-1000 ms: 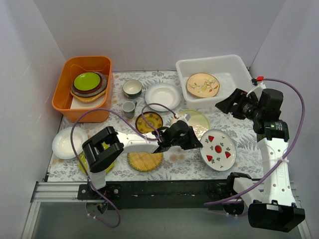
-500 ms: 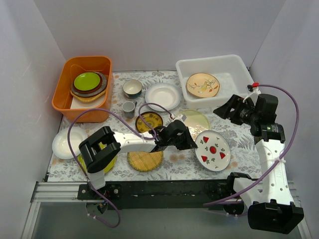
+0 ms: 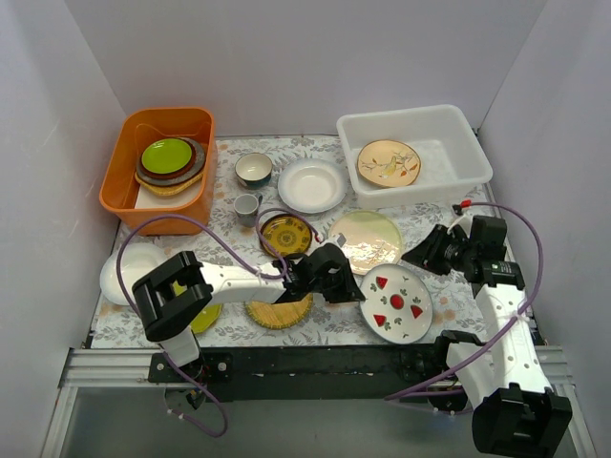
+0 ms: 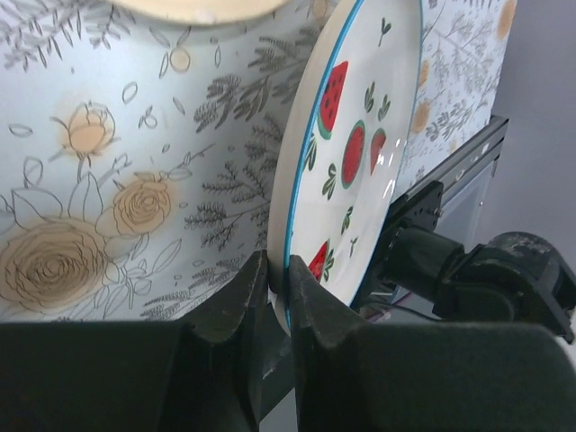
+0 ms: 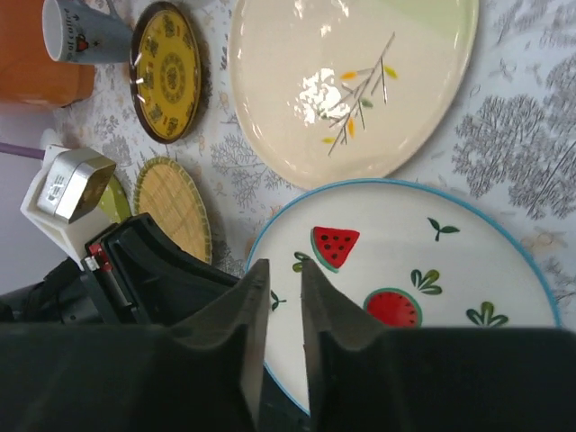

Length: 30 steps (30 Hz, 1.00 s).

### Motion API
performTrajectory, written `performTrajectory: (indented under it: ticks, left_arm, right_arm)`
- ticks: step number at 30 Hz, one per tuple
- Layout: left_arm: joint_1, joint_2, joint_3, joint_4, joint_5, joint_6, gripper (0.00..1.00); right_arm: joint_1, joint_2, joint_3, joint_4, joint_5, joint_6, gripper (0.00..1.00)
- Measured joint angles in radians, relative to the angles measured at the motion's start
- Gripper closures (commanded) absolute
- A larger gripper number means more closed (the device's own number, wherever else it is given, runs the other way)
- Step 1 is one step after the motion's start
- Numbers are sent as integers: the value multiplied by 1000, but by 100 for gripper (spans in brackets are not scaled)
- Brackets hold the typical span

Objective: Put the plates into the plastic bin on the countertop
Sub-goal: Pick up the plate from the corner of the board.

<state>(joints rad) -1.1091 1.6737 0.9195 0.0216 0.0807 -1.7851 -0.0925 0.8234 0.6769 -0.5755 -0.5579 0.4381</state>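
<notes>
Left gripper (image 3: pixel 346 282) is clamped on the near-left rim of the watermelon plate (image 3: pixel 394 303), and the left wrist view shows both fingers (image 4: pixel 236 310) pinching the blue-edged rim between them. The plate sits at the front of the countertop (image 3: pixel 334 320), close to the black rail. From here I cannot tell whether its far edge rests on the cloth.

Right gripper (image 5: pixel 284 286) hangs well above the table, by the same plate's back edge. Its jaws are drawn almost together, with only a slit between them and nothing in it.

The plastic bin (image 3: pixel 458 129) stands at the back right corner, well apart from the held plate, with one leaf-sprig plate (image 3: pixel 388 162) lying flat inside. Between bin and grippers, a cream sprig plate (image 3: pixel 366 239) lies on the cloth just beyond the watermelon plate.
</notes>
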Motion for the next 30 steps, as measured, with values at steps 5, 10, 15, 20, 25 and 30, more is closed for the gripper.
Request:
performTrajectory:
  ticks: [5, 10, 15, 20, 25, 30]
  left_arm:
    - [-49, 0, -31, -2, -8, -28, 100]
    - [-79, 0, -64, -7, -12, -60, 100]
    - [-85, 6, -76, -11, -14, -87, 100]
    - [-85, 19, -79, -2, -14, -103, 100]
    - [-87, 57, -80, 18, -14, -120, 100]
    - [-91, 69, -94, 48, -14, -134, 90]
  right_arm:
    - [0, -36, -132, -10, -14, 26, 99]
    - [0, -65, -190, -3, -15, 31, 99]
    - [5, -46, -256, 16, -14, 24, 99]
    - [39, -22, -297, 13, 18, -2, 99]
    - [126, -9, -299, 14, 89, -3, 99]
    - [238, 20, -299, 26, 172, 10, 99]
